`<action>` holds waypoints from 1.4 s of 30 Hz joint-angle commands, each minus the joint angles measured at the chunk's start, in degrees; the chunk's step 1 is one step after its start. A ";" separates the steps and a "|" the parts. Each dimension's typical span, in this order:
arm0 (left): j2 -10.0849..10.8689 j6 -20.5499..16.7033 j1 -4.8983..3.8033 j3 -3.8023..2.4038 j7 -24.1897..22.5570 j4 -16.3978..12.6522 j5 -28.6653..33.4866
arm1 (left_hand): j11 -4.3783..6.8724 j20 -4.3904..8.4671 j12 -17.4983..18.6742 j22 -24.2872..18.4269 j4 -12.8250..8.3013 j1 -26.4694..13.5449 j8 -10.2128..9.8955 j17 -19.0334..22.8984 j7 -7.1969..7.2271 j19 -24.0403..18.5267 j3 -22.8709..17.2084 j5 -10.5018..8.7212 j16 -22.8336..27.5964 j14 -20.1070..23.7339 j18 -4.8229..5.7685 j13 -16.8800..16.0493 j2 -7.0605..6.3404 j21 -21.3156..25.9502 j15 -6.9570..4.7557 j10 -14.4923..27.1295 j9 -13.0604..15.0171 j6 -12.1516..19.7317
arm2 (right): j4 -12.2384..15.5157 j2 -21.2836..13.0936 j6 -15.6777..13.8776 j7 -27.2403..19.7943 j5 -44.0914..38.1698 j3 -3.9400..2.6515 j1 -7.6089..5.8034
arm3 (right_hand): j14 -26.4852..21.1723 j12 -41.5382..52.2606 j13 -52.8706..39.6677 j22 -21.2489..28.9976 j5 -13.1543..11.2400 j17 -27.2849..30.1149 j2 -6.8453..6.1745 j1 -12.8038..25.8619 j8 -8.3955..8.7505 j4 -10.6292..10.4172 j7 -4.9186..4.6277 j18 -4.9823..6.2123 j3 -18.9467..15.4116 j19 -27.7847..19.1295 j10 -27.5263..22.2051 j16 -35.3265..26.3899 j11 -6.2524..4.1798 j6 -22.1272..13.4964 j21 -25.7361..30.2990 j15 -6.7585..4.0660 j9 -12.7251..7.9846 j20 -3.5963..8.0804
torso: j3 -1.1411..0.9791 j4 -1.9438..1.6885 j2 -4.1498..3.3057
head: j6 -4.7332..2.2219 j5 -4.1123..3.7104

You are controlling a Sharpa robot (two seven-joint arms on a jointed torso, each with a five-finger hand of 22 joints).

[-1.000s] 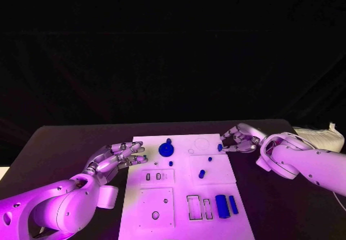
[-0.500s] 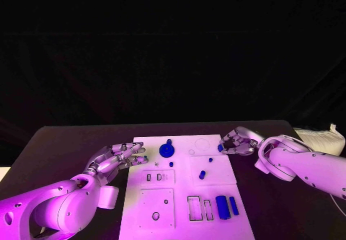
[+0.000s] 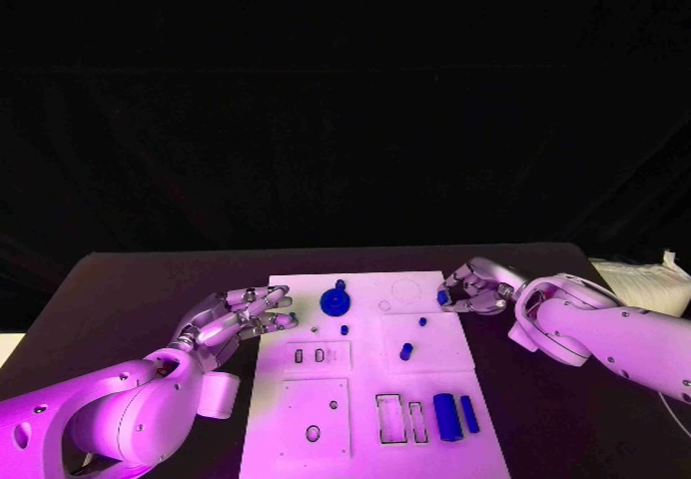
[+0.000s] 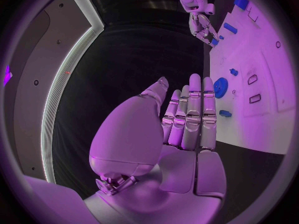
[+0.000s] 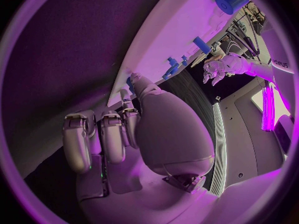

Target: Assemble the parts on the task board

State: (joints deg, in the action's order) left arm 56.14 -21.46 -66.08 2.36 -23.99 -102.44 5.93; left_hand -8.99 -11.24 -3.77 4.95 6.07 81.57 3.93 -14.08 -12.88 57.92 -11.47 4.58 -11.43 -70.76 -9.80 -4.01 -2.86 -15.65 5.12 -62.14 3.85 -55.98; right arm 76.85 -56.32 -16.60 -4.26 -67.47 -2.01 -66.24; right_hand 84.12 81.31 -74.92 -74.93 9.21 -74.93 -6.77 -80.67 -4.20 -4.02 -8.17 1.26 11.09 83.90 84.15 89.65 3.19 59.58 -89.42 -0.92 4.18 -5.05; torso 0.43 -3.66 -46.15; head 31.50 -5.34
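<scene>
The task board point(image 3: 377, 399) lay in the middle of the black table point(image 3: 130, 289). On it stood a blue gear point(image 3: 336, 300) near the far edge, small blue pegs point(image 3: 406, 350) mid-board, and two blue bars point(image 3: 446, 415) near the near right corner. The left hand point(image 3: 238, 317) hovered just beside the board's left edge, fingers apart, holding nothing. The right hand point(image 3: 472, 286) sat at the far right corner, fingers pinched on a small blue part point(image 3: 442, 296) — its arm flanked that side. A white cloth-like bundle point(image 3: 645, 279) lay at the table's right edge — no writing on it could be read.
</scene>
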 commanded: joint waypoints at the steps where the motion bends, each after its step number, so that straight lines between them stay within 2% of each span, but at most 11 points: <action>1: -0.08 0.93 -0.01 -0.02 -0.10 -0.07 0.01 | -0.11 -0.30 0.03 -0.05 -0.35 0.29 -0.10 -0.06 -0.03 0.07 -0.05 -0.24 0.31 0.20 -0.71 -0.03 0.46 0.36 0.08 0.34 0.02 0.29 | 0.07 0.15 0.94 -0.07 -0.14 0.01 0.07 | 5.88 0.22 -10.69 -14.64 0.17 -15.07 0.55 0.08 -0.28 0.31 0.11 -1.16 0.12 5.87 2.43 0.35 -0.09 0.43 -0.36 -0.10 0.09 -0.11 | 0.03 0.00 0.01 | 0.04 0.02; 6: -0.07 0.94 -0.01 -0.02 -0.08 -0.08 0.01 | -0.11 -0.30 0.03 -0.05 -0.35 0.29 -0.10 -0.06 -0.03 0.07 -0.05 -0.24 0.31 0.20 -0.71 -0.03 0.46 0.36 0.08 0.34 0.02 0.29 | 0.07 0.27 0.91 -0.02 -0.14 0.01 0.08 | 5.88 0.24 -10.70 -14.68 0.16 -15.07 0.63 0.07 -0.27 0.34 0.12 -1.17 0.16 5.89 2.45 0.35 -0.11 0.49 -0.38 -0.12 0.08 -0.09 | 0.01 0.00 0.01 | 0.02 0.02; 10: -0.07 0.99 -0.01 -0.02 -0.07 -0.08 0.01 | -0.11 -0.30 0.03 -0.05 -0.35 0.29 -0.10 -0.06 -0.03 0.07 -0.05 -0.24 0.31 0.20 -0.71 -0.03 0.46 0.36 0.08 0.34 0.02 0.29 | 0.03 0.32 0.91 0.00 -0.14 0.01 0.08 | 5.88 0.24 -10.70 -14.68 0.16 -15.07 0.63 0.07 -0.27 0.34 0.12 -1.17 0.16 5.89 2.45 0.35 -0.11 0.49 -0.38 -0.12 0.08 -0.09 | -0.02 -0.01 0.03 | 0.15 -0.26; 17: -0.06 1.05 -0.01 -0.02 0.02 -0.08 0.01 | -0.10 -0.29 0.02 -0.06 -0.39 0.30 -0.08 -0.12 -0.03 0.09 -0.16 -0.24 0.34 0.18 -0.71 -0.04 0.59 0.36 0.07 0.31 0.03 0.26 | -0.05 0.41 0.87 -0.09 -0.14 0.01 0.08 | 5.88 0.57 -10.88 -14.83 0.12 -15.07 1.40 0.01 -0.32 0.53 0.34 -1.20 0.53 5.97 2.62 0.35 -0.28 1.28 -0.46 -0.29 0.09 0.06 | -0.02 0.05 0.01 | 0.32 0.05; 31: -0.01 0.97 -0.01 -0.02 0.25 -0.09 0.01 | -0.10 -0.29 0.02 -0.06 -0.39 0.30 -0.08 -0.12 -0.03 0.09 -0.16 -0.24 0.34 0.18 -0.71 -0.04 0.59 0.36 0.07 0.31 0.03 0.26 | -0.22 0.67 0.62 -0.33 -0.14 0.01 0.08 | 5.88 1.03 -11.13 -15.07 0.04 -15.07 2.21 -0.01 -0.57 0.94 0.83 -1.26 1.00 6.10 2.86 0.35 -0.69 2.95 -0.58 -0.69 0.17 0.41 | -0.01 0.01 0.02 | 0.36 0.03; 42: 0.08 0.73 -0.01 -0.02 0.50 -0.14 0.01 | -0.10 -0.29 0.01 -0.07 -0.41 0.28 -0.08 -0.16 -0.03 0.10 -0.20 -0.24 0.36 0.16 -0.71 -0.04 0.62 0.36 0.06 0.30 0.02 0.27 | -0.22 1.04 -0.18 -0.44 0.09 0.00 0.08 | 5.88 1.61 -11.45 -15.07 -0.04 -15.07 2.80 0.86 -1.43 1.13 1.98 -1.26 0.99 6.10 3.17 0.35 -1.61 6.15 -0.58 -1.49 0.59 1.08 | 0.00 0.03 -0.01 | 0.54 -0.10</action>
State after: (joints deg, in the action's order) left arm 56.26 -21.47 -66.08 2.36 -23.45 -102.45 5.93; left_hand -8.99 -11.24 -3.77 4.96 5.92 81.87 3.93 -14.14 -12.88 57.92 -11.62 4.58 -11.43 -70.76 -9.80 -4.01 -2.57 -15.65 5.12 -62.14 3.85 -55.98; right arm 76.60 -55.38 -16.64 -4.40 -67.33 -2.02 -66.22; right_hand 83.92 82.70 -74.90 -74.92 9.16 -74.91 -4.36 -80.08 -5.12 -2.99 -6.31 0.38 12.12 84.12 84.05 89.65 2.03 65.16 -89.65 -1.98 4.53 -4.38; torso 0.43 -3.63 -46.13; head 31.92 -5.40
